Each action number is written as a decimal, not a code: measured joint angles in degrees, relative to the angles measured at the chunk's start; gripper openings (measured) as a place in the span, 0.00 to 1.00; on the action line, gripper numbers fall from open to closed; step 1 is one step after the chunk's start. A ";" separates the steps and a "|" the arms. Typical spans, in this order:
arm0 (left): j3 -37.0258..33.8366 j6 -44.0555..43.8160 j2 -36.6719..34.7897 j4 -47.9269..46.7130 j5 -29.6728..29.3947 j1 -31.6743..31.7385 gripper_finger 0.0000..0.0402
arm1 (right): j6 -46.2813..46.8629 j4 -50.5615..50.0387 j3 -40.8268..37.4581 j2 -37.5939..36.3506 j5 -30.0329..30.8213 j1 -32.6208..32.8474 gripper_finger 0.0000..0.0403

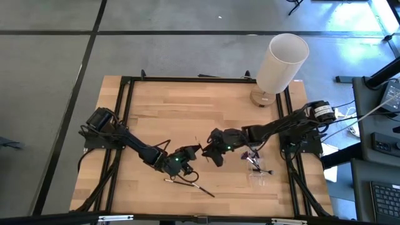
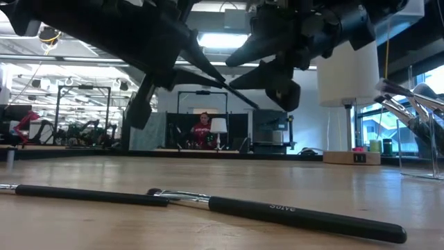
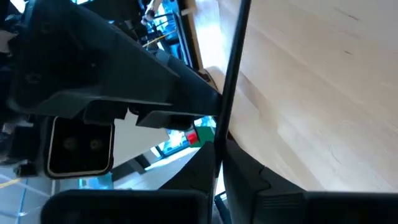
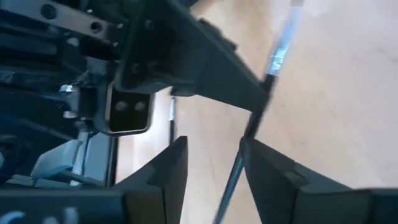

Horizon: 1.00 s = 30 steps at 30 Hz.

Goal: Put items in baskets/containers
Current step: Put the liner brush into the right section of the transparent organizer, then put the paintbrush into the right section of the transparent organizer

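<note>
Grippers meet mid-table: left gripper (image 1: 189, 152) clamps a thin black brush (image 3: 231, 81), right gripper (image 1: 209, 150) beside it with fingers parted; two brushes (image 1: 187, 182) lie below.

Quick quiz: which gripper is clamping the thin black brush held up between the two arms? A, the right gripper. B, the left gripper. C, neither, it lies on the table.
B: the left gripper pinches the brush, while the right gripper stands open around it.

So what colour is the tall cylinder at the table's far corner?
White cylinder on a wooden base; the high view shows it best.
</note>
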 joint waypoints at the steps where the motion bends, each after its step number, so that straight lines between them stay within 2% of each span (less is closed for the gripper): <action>1: 0.00 -0.64 -0.02 0.00 -0.23 0.00 0.05 | 0.12 -0.81 0.00 -0.36 0.80 0.00 0.37; 10: 0.19 -2.04 -0.19 0.00 0.64 -0.07 0.05 | -0.74 -3.56 -0.02 -1.01 4.83 -0.83 0.30; 16: 0.17 -2.04 -0.17 -0.07 0.77 -0.04 0.05 | -1.63 -3.22 -0.02 -1.03 4.15 -1.29 0.26; 21: 0.17 -3.30 -0.17 -0.10 2.39 0.56 0.05 | -2.40 -3.19 -0.02 -1.03 2.62 -1.27 0.18; 26: 0.13 -3.60 -0.17 -0.15 2.55 1.29 0.05 | -4.24 -3.54 -0.02 -1.03 1.20 -1.25 0.03; 30: 0.13 -6.09 -0.17 -0.22 2.58 2.07 0.05 | -3.85 -4.86 -0.02 -1.12 1.06 -1.22 0.02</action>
